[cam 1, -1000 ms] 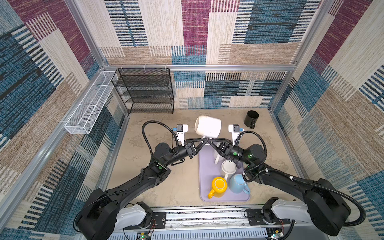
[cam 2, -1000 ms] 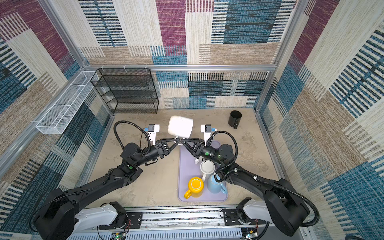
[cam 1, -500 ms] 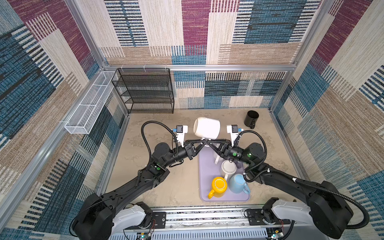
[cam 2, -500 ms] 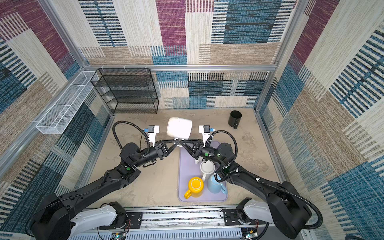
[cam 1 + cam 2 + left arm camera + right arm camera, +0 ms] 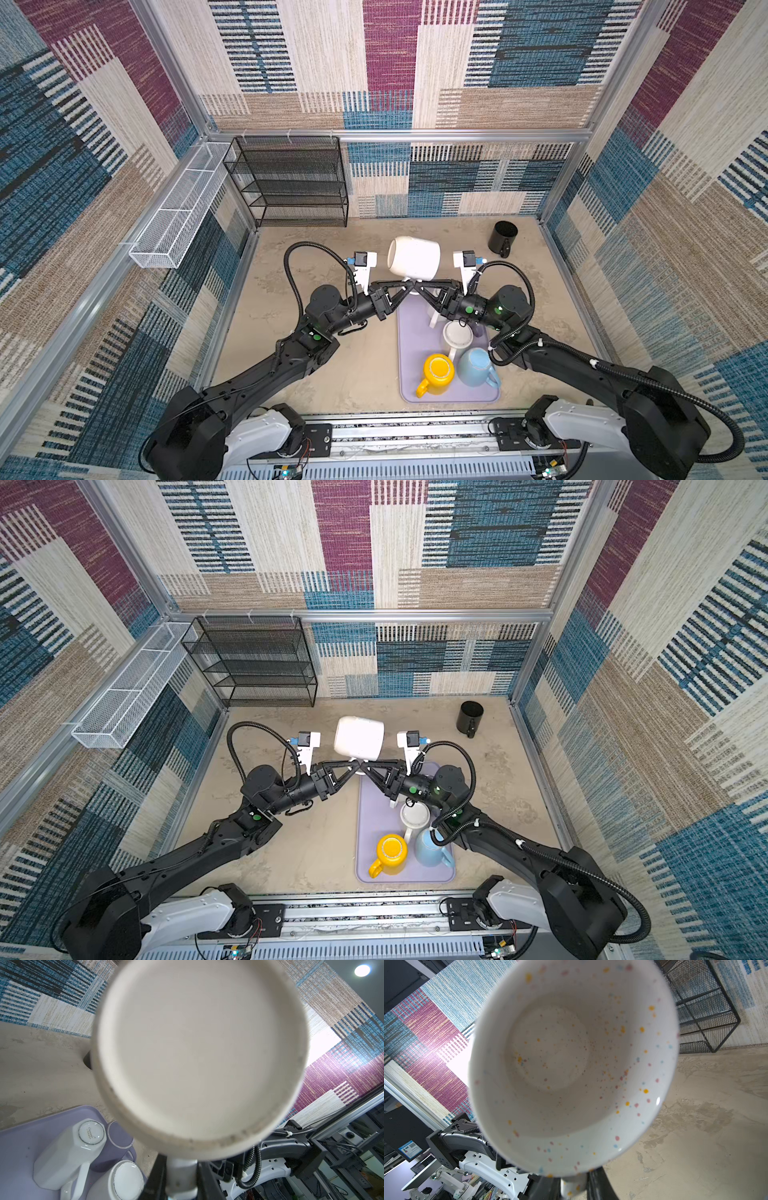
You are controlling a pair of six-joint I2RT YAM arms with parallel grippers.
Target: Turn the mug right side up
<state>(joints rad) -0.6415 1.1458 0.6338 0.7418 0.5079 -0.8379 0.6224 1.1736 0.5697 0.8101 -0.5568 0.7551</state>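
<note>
A white speckled mug hangs in the air on its side, above the far end of the lilac tray. Its base faces left and its mouth faces right. Below it, my left gripper and right gripper meet tip to tip, both shut on the mug's handle. The left wrist view shows the mug's flat base, with the handle pinched in my left gripper. In the right wrist view I look into the mug's open mouth, and my right gripper clamps the handle.
On the tray stand an upside-down white mug, a yellow mug and a light blue mug. A black mug sits at the back right. A black wire rack and a white wire basket line the back left.
Almost nothing: the mug has settled very slightly lower between the two grippers. Both grips on the handle are unchanged.
</note>
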